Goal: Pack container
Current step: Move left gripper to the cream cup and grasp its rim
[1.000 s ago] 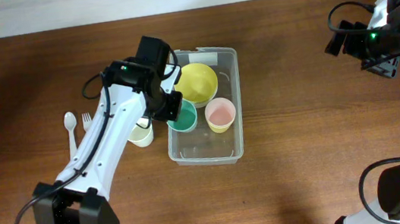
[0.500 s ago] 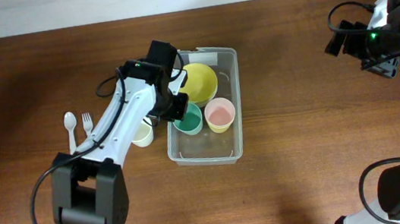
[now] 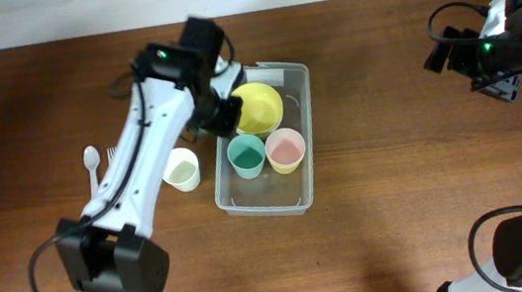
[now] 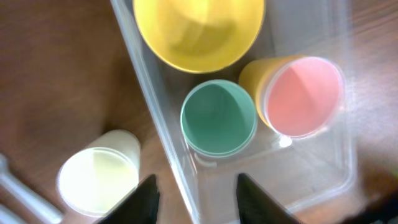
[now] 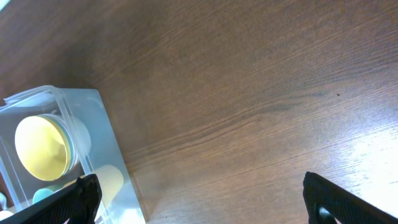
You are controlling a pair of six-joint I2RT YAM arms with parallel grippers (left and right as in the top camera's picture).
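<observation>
The clear container [image 3: 265, 195] sits at the table's middle, its white label at the far end. It holds a yellow bowl [image 3: 259, 106], a green cup [image 3: 246, 156] and a yellow cup with a pink inside [image 3: 286, 150]. My left gripper [image 3: 221, 117] hovers above the container's left wall, open and empty. In the left wrist view the jaws [image 4: 196, 199] straddle that wall [image 4: 155, 118], with the green cup [image 4: 219, 118] upright just beyond them. My right gripper [image 3: 491, 66] is open and empty, high at the far right, well away from the container [image 5: 81, 162].
A pale yellow cup [image 3: 182, 169] stands on the table just left of the container; it also shows in the left wrist view [image 4: 98, 177]. A white spoon [image 3: 91, 163] and a fork [image 3: 112, 156] lie further left, the fork partly under my left arm.
My left gripper let go of the green cup inside the container, then lifted and drew back toward the far side. The container shifted slightly left. The right arm has not moved.
</observation>
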